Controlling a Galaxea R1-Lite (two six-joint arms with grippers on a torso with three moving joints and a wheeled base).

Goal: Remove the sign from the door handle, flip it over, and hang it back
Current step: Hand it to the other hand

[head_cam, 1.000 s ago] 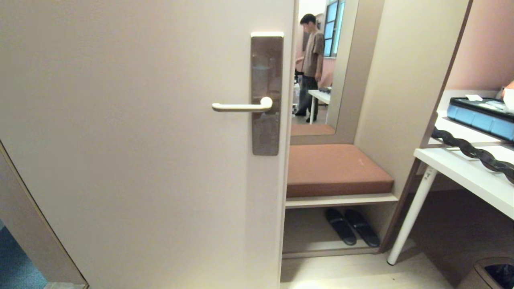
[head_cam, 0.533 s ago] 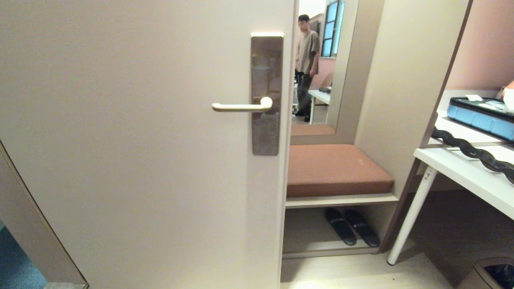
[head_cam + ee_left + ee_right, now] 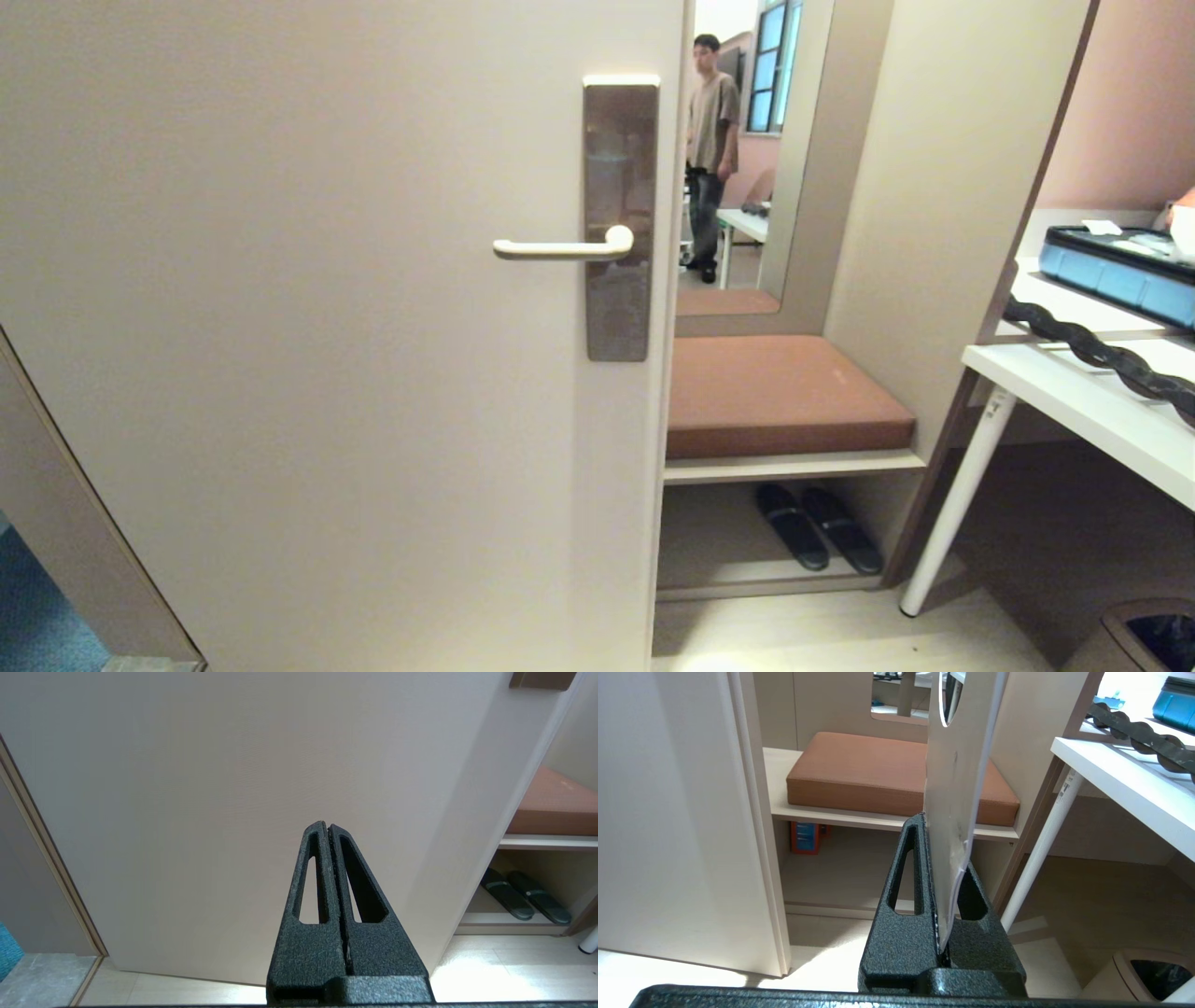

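Between my right gripper's (image 3: 941, 877) closed fingers: the sign (image 3: 955, 779), edge-on, off the bare door handle (image 3: 560, 248). Left gripper (image 3: 328, 828): fingers together, empty. Risk: thin card slipping or bending during rehanging.

From my remote seat, this reads as a mock hotel-room entryway: a cream door (image 3: 327, 327) with lever handle (image 3: 560, 248), a cushioned bench (image 3: 784, 392) with slippers (image 3: 817, 527) beneath, a wall mirror (image 3: 747, 159) reflecting a person (image 3: 711, 140), and a white desk (image 3: 1092, 401).
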